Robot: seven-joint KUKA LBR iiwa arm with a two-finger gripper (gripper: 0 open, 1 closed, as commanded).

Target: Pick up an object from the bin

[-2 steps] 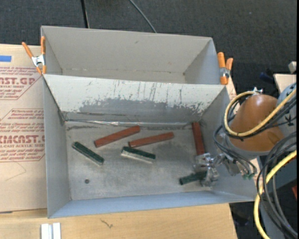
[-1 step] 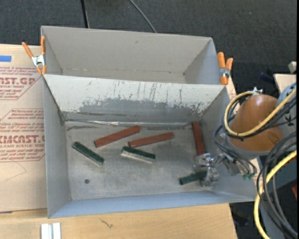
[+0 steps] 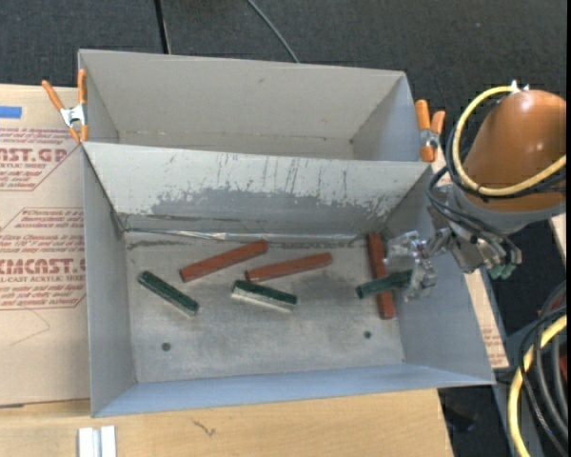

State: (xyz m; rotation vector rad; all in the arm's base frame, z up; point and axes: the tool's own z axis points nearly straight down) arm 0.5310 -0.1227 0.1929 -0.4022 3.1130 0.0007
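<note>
Here the end effector [image 3: 414, 267] hangs low by the bin's [image 3: 105, 284] right wall, against a green stick [image 3: 376, 287] crossing a red stick [image 3: 374, 248]. Whether it grips anything, I cannot tell.

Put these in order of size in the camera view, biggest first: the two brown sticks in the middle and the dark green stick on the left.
1. left brown stick and right brown stick: they look alike, so no ranking between them.
2. dark green stick: clearly shorter.
</note>
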